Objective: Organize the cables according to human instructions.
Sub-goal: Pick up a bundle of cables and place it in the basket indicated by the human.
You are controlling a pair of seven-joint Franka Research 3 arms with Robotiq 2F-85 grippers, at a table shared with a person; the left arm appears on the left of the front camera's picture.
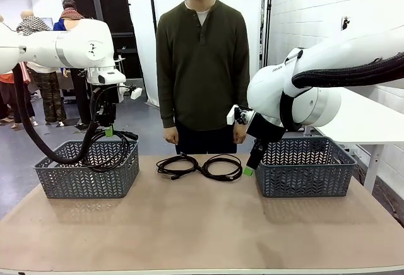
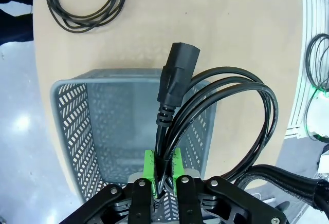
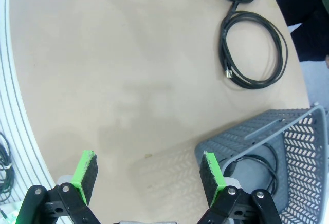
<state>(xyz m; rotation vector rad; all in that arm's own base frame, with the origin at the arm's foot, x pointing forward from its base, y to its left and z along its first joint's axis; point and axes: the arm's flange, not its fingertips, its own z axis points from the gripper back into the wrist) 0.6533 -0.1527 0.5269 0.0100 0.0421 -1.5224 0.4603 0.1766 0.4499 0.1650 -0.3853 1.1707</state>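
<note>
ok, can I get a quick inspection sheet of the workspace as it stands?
Surface: tan table, nothing spilled.
Job's things: two coiled cables side by side at the far middle; third cable inside the right basket; held cable above the left basket.
Clutter: nothing seen.
Grippers: left gripper shut on the held cable; right gripper open, holding nothing, beside the right basket.
Cables: black corrugated hose sags from the left arm beside the left basket.
Surroundings: person standing at the far side, hands down.
</note>
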